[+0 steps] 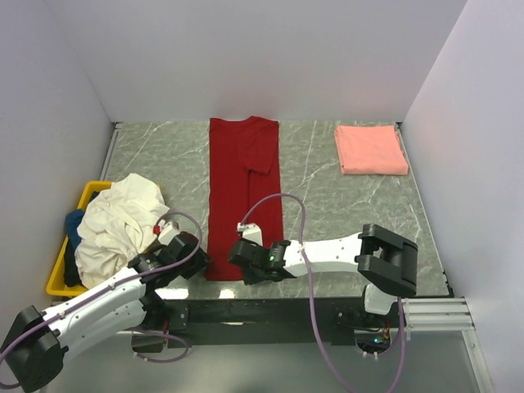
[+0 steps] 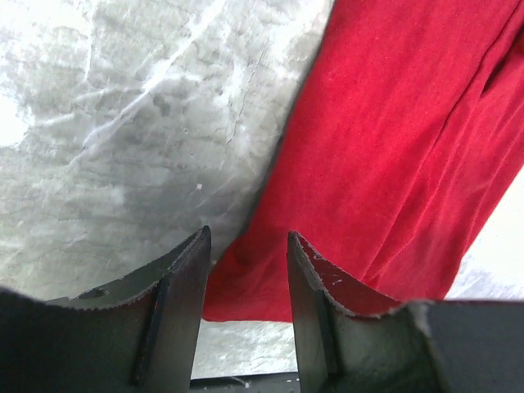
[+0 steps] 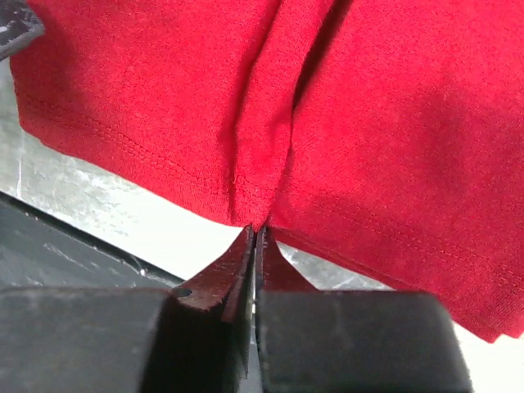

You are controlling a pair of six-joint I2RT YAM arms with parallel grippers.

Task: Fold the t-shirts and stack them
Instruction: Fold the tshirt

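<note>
Now folding dark red cloth t-shirt [image 1: 243, 196]: pinching 6 o'clock hem with right fingers [image 3: 217, 282], with left fingers [image 2: 176, 303] parted astride hem corner. Next, likely: clench left, lift toward 12 o'clock.

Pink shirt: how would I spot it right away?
Find the grey table, then its far right corner. The pink shirt lies there alone. It is the only one folded into a neat square; the red shirt is a long strip, the white shirt a heap.
</note>
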